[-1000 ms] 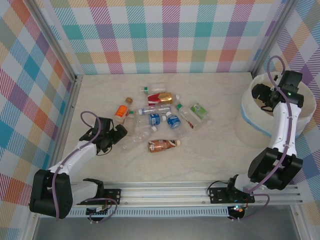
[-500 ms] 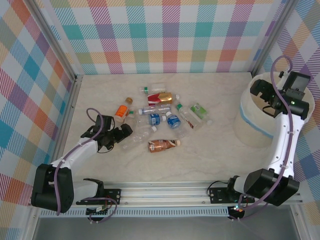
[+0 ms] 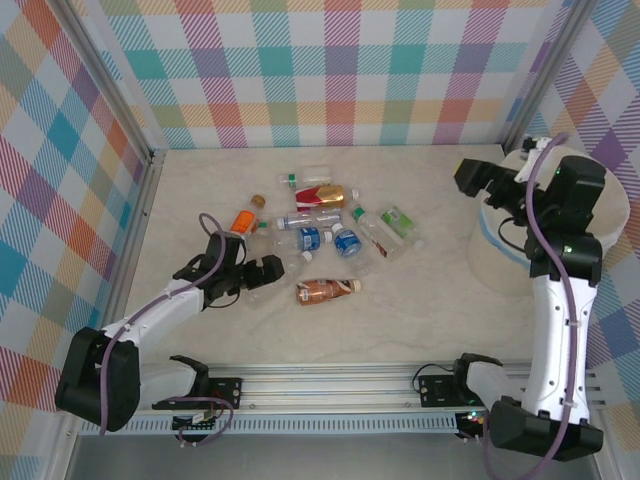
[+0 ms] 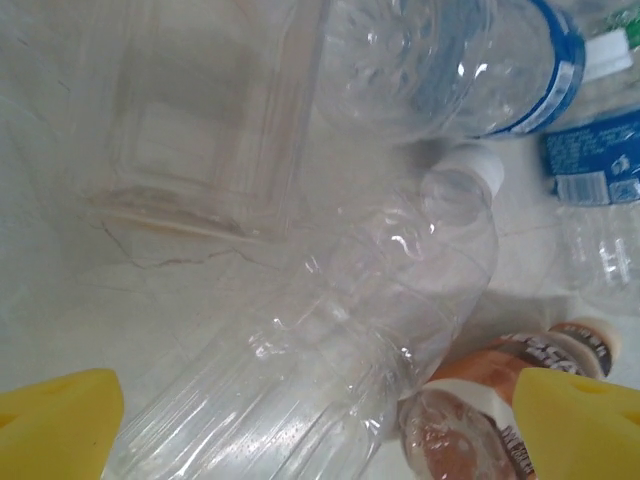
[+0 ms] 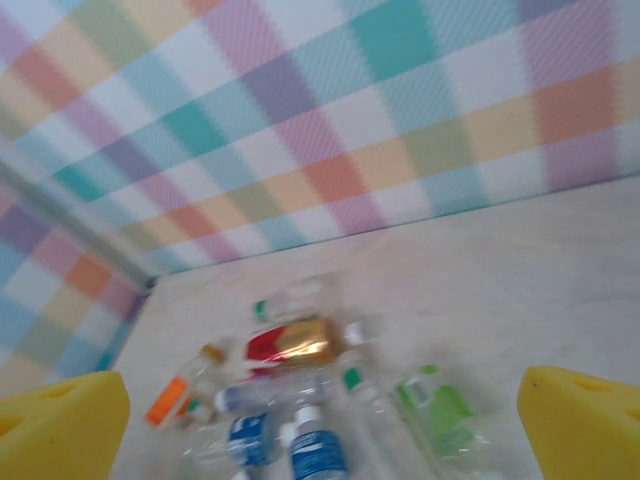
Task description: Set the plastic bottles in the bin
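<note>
**Both hands spread wide, bottles on the worktop**

From where I stand, the plastic bottles [image 3: 320, 235] lie in a loose heap on the pale worktop [image 3: 420, 320], left of centre. None is in either hand.

The left hand [image 3: 262, 272] is down low at the near left edge of the heap, its fingers spread as far as they go. In the left wrist view a clear bottle with a white cap [image 4: 380, 330] lies on its side between the two yellow pads [image 4: 55, 425]. They are not closed on it, so this hand grips nothing. A brown-labelled bottle [image 3: 325, 290] lies just beside that clear one, on the near side.

Further back in the heap I can pick out an orange bottle [image 3: 242, 220], a red one [image 3: 322, 195], two with blue labels [image 3: 310, 238] and one with a green label [image 3: 398, 222].

The bin [image 3: 495, 262] stands at the right edge of the worktop, well apart from the heap. The right hand [image 3: 478, 178] is up in the air beside the bin's left rim, facing the bottles. Its yellow pads [image 5: 60, 430] are wide apart with nothing between them.
</note>
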